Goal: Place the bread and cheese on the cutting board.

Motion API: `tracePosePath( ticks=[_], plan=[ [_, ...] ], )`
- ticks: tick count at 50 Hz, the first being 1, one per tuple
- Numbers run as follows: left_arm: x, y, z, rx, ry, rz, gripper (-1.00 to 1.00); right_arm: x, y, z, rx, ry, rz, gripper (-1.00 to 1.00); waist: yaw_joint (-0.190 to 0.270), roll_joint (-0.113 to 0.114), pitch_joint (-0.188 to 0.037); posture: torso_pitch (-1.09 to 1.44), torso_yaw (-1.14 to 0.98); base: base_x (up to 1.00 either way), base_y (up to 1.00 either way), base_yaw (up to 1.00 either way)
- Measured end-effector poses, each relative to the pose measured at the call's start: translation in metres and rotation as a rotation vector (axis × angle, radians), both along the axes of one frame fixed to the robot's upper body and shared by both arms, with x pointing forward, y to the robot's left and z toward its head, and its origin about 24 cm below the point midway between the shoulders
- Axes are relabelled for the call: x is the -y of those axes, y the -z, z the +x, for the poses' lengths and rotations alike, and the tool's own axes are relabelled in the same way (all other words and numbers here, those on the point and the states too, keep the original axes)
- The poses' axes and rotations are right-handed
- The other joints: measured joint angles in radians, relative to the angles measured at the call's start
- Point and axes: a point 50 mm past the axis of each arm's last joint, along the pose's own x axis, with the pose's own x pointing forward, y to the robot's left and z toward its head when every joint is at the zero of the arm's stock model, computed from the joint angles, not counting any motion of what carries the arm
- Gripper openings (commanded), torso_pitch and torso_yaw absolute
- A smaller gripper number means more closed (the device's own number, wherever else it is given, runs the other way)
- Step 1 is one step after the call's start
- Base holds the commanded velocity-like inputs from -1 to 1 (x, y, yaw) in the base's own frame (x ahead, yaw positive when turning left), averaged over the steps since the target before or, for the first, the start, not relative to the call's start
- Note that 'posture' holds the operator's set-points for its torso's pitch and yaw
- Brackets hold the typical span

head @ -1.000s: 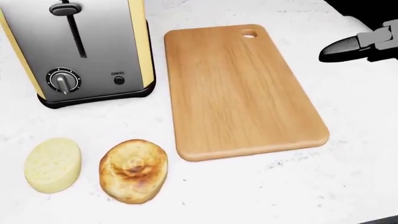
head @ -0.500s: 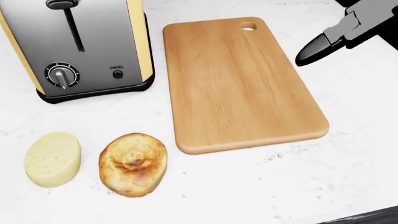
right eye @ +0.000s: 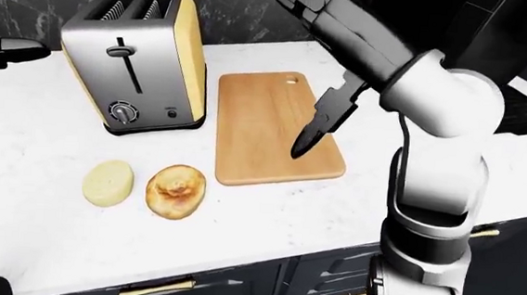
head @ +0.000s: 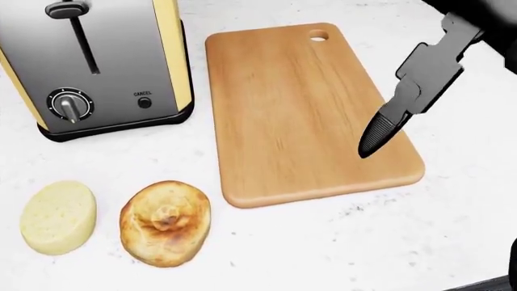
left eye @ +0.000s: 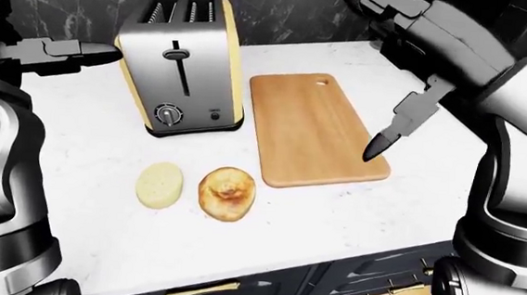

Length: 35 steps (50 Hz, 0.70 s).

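Right hand (head: 386, 130) has swung from upper right of the head view down over the cutting board (head: 291, 109) lower-right part, so the reach has started. Fingers extended, unclenched, holding nothing; contact with board unclear. Bread (head: 164, 222) and cheese (head: 57, 216) sit lower left on the counter (head: 323, 242), off the board

Toaster (head: 97, 60) just above bread (head: 165, 222).

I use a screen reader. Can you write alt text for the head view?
Bread and cheese lie on the counter, lower left of an empty cutting board. The right hand's finger points down over the board's right edge; a toaster stands upper left.
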Motion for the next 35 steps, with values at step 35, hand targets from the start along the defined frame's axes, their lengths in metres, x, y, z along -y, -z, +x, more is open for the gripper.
tracePosePath(
  ticks=[35],
  plan=[
    [-0.002,0.001,0.000,-0.001,-0.002,-0.004,1.00,-0.063,0.012,-0.017,-0.019,-0.245,-0.298,1.00,-0.012,0.020,0.000,0.00,0.00,0.00,0.00,0.00]
  ],
)
